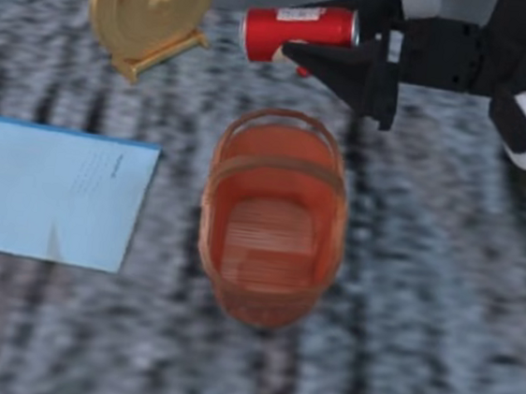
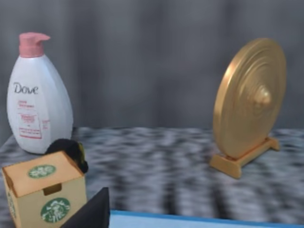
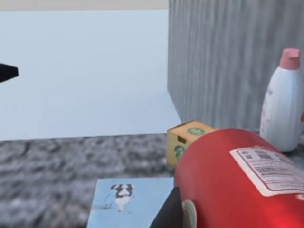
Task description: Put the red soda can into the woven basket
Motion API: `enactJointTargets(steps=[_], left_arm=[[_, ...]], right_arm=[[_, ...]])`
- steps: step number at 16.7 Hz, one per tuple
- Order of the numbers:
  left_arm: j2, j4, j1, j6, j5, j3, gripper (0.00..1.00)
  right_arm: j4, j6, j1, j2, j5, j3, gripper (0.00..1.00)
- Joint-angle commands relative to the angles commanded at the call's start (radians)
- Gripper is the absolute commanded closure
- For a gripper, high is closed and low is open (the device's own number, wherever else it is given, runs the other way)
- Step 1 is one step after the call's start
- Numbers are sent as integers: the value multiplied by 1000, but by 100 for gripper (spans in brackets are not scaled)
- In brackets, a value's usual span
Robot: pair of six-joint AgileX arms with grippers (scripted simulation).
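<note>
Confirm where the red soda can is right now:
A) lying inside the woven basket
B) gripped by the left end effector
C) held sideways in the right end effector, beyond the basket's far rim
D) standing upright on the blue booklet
C: in the top view the red soda can lies sideways in the right end effector, past the far rim of the woven basket, whose inside holds nothing.

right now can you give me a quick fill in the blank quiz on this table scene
1. The right gripper holds the red soda can lying on its ____.
2. The woven basket has ____ inside it.
3. The golden disc stands at the top view's ____ of the can.
4. The flat blue booklet lies on the basket's ____ in the top view.

Missing words: side; nothing; left; left
</note>
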Motion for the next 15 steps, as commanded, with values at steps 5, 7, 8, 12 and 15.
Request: enactJointTargets(steps=[5, 7, 8, 12, 15], left_arm=[[0, 0, 0, 0, 0, 0, 0], [0, 0, 0, 0, 0, 0, 0], [0, 0, 0, 0, 0, 0, 0], [0, 0, 0, 0, 0, 0, 0], [0, 0, 0, 0, 0, 0, 0]], right_arm=[[157, -3, 3, 121, 1, -35, 100], [245, -5, 6, 183, 2, -56, 100], [280, -5, 8, 209, 3, -66, 100], [324, -5, 10, 246, 4, -82, 100], [324, -5, 10, 246, 4, -82, 92]])
